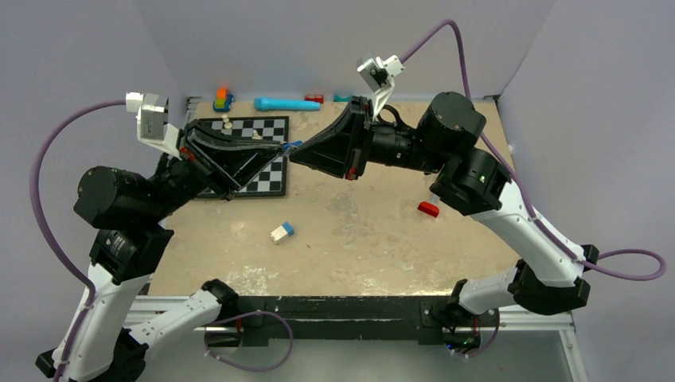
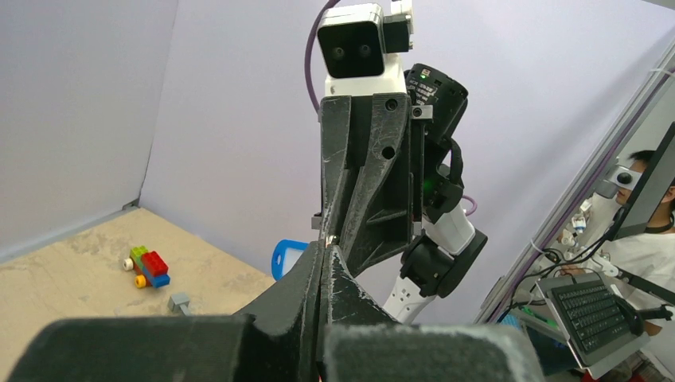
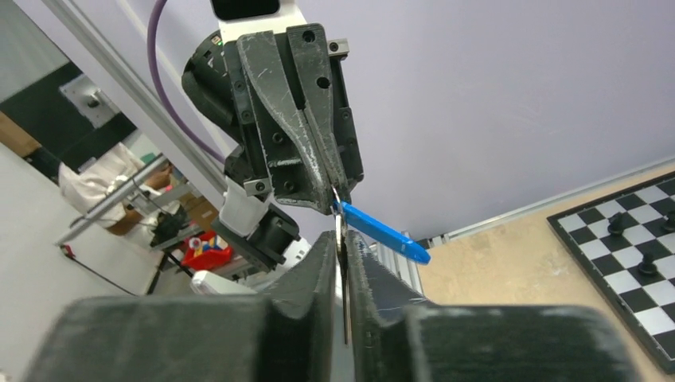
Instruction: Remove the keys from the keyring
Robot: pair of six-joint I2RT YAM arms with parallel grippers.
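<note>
1. Blue key (image 1: 294, 146): off the worktop (image 1: 366, 239), in the air at about 11 o'clock from worktop centre, right where the two gripper tips meet.
2. Left gripper (image 1: 278, 149): reaches in from 9 o'clock above the chessboard (image 1: 271, 127), jaws fully closed. In the right wrist view its tips pinch at the spot where the blue key joins a thin metal piece (image 3: 344, 274). Which of the two it grips, cannot tell.
3. Blue key sticks out from that pinch point, head free, slanting toward 4 o'clock in the right wrist view.
4. Right gripper (image 1: 298, 151): comes in from 3 o'clock, jaws all but closed on the thin metal piece, seen edge-on in the slot between them. Ring or silver key, cannot tell.
5. Lying on the worktop: white-and-blue block (image 1: 282, 231) at 6 o'clock of the gripper tips, red block (image 1: 428, 208) at 4 o'clock, both well apart from them.
</note>
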